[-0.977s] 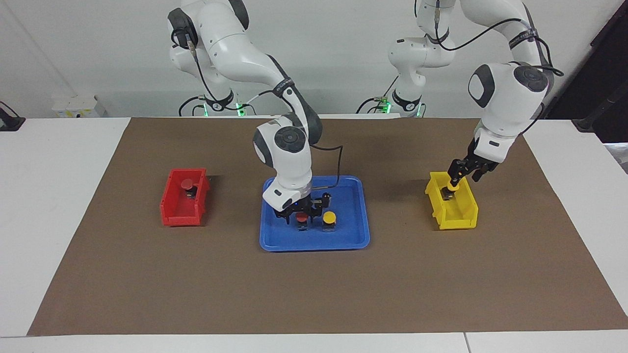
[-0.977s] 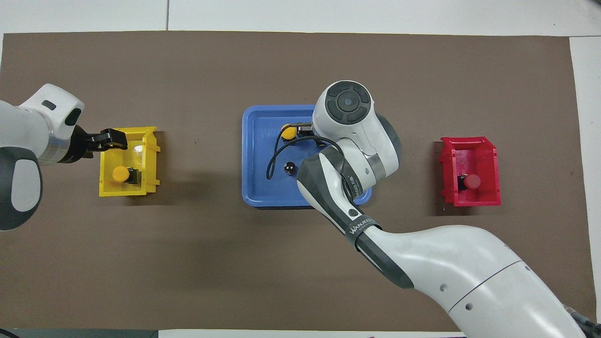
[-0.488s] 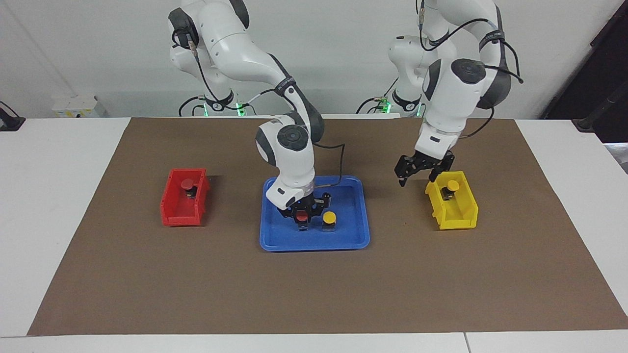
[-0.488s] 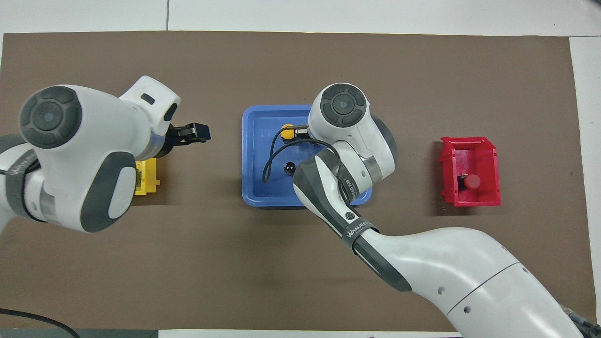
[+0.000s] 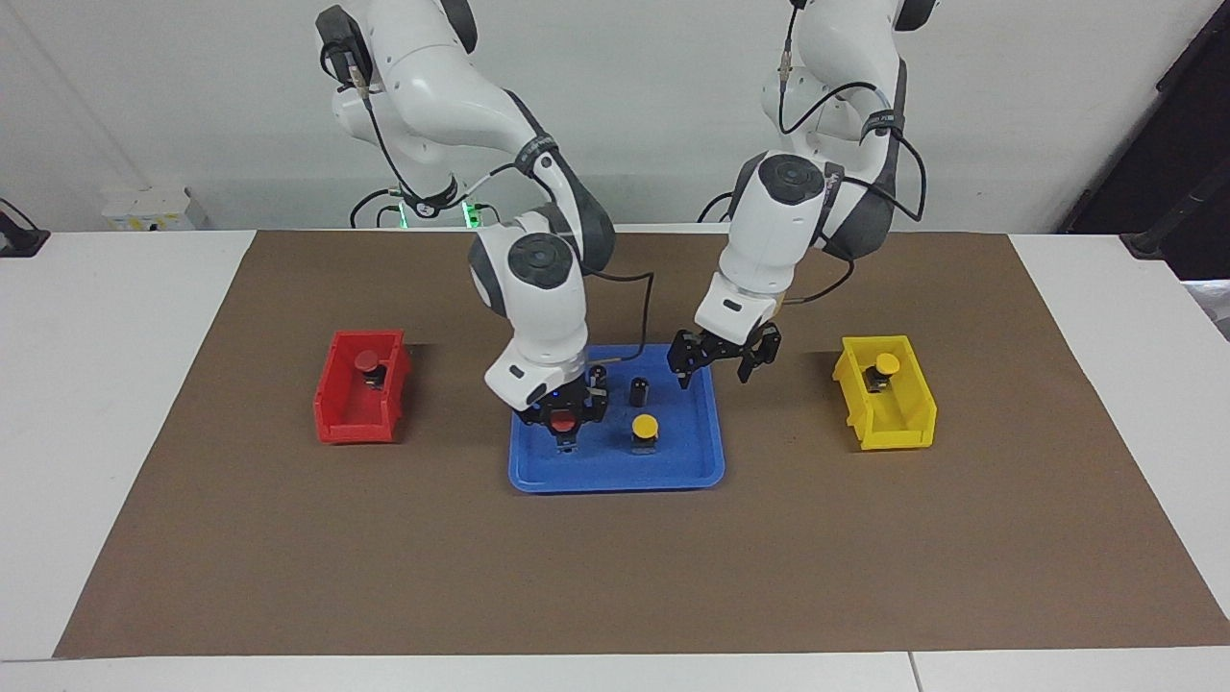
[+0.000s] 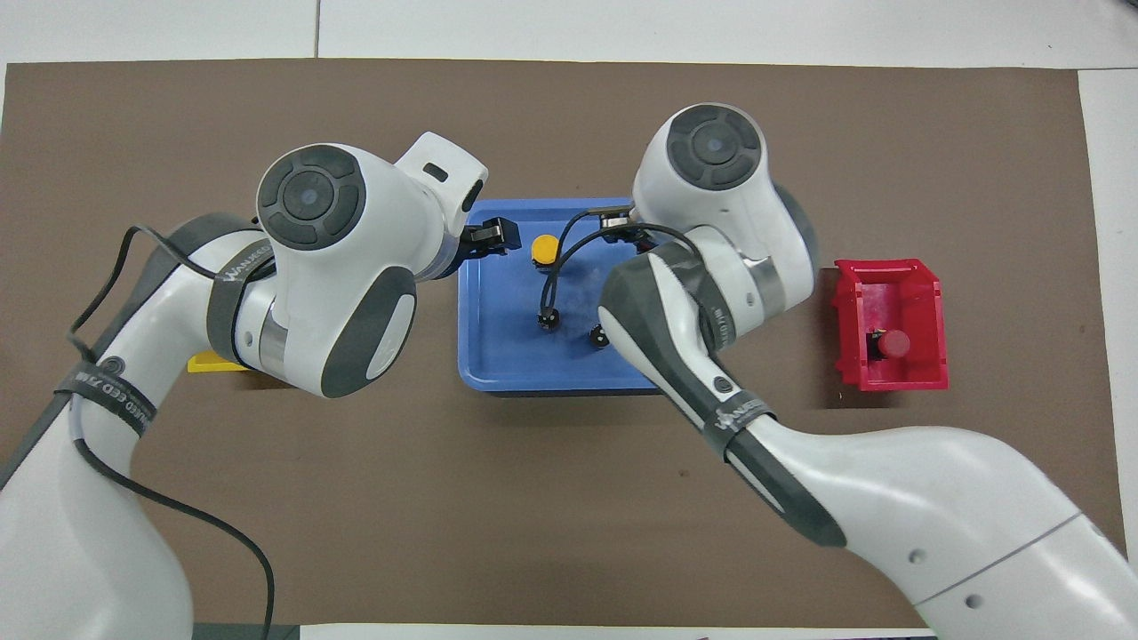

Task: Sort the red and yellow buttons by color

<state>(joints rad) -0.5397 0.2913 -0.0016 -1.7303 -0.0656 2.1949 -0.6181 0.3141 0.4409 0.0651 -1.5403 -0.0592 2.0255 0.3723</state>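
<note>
Right claw [image 5: 565,424] is clamped on a red button [image 5: 564,422] just over the blue tray [image 5: 615,475]; lift it straight before swinging toward the red bin [image 5: 357,413]. Left claw [image 5: 712,362], spread wide, hangs over the tray's edge near the yellow button [image 5: 644,426].
</note>
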